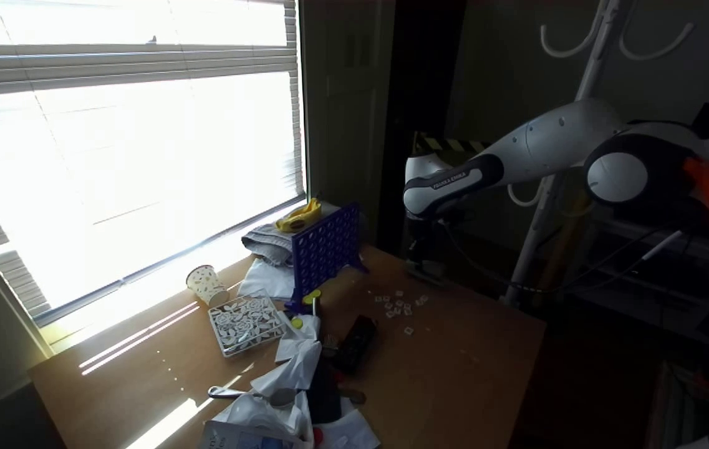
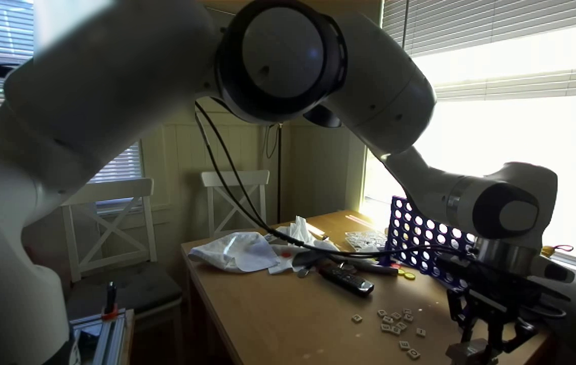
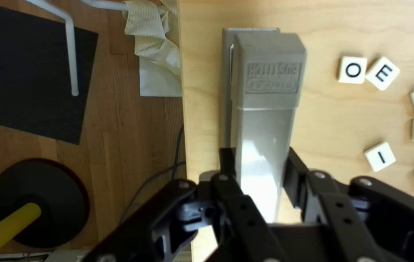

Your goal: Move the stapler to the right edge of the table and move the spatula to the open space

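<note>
The grey stapler (image 3: 268, 91) lies along the edge of the wooden table (image 3: 319, 22) in the wrist view. My gripper (image 3: 259, 156) has its fingers against both sides of the stapler and looks shut on it. In both exterior views the gripper (image 1: 418, 257) (image 2: 480, 338) and stapler (image 1: 427, 273) (image 2: 465, 351) are at the table's end near the purple-blue grid. I cannot tell if the stapler touches the tabletop. A long dark utensil (image 2: 376, 267), possibly the spatula, lies among the clutter; its head (image 1: 324, 393) is partly covered.
White letter tiles (image 3: 352, 70) lie beside the stapler, also in both exterior views (image 1: 399, 307) (image 2: 394, 323). A black remote (image 1: 356, 344) (image 2: 347, 280) lies mid-table. The purple-blue grid (image 1: 328, 249) (image 2: 422, 238) stands upright near the window. A white openwork tray (image 1: 246, 324) and paper cup (image 1: 206, 285) are farther along.
</note>
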Action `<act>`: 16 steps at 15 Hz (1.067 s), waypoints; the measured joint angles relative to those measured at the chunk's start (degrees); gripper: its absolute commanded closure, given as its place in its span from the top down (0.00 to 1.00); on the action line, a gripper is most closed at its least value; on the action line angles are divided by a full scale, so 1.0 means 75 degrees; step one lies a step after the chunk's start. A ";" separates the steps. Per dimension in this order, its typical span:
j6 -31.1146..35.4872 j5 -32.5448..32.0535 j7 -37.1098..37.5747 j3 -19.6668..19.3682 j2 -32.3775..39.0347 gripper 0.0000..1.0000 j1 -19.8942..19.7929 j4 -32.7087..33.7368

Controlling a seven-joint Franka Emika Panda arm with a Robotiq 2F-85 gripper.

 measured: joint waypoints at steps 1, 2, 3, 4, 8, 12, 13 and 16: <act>-0.0003 0.0000 -0.0001 0.0000 0.0059 0.11 -0.0023 0.0057; -0.0016 0.0000 -0.0005 0.0000 0.0103 0.61 -0.0038 0.0105; -0.0072 0.0000 -0.0006 0.0000 0.0147 0.62 -0.0046 0.0169; -0.0128 0.0000 -0.0006 0.0000 0.0176 0.68 -0.0049 0.0209; -0.0253 -0.0040 0.0055 -0.0053 0.0148 0.97 0.0003 0.0300; -0.0181 -0.0439 0.0265 -0.0356 -0.0311 1.00 0.0331 0.0107; -0.0081 -0.0583 0.0266 -0.0407 -0.0522 1.00 0.0427 -0.0045; 0.0353 -0.0787 0.0250 -0.0408 -0.1146 1.00 0.0636 -0.0631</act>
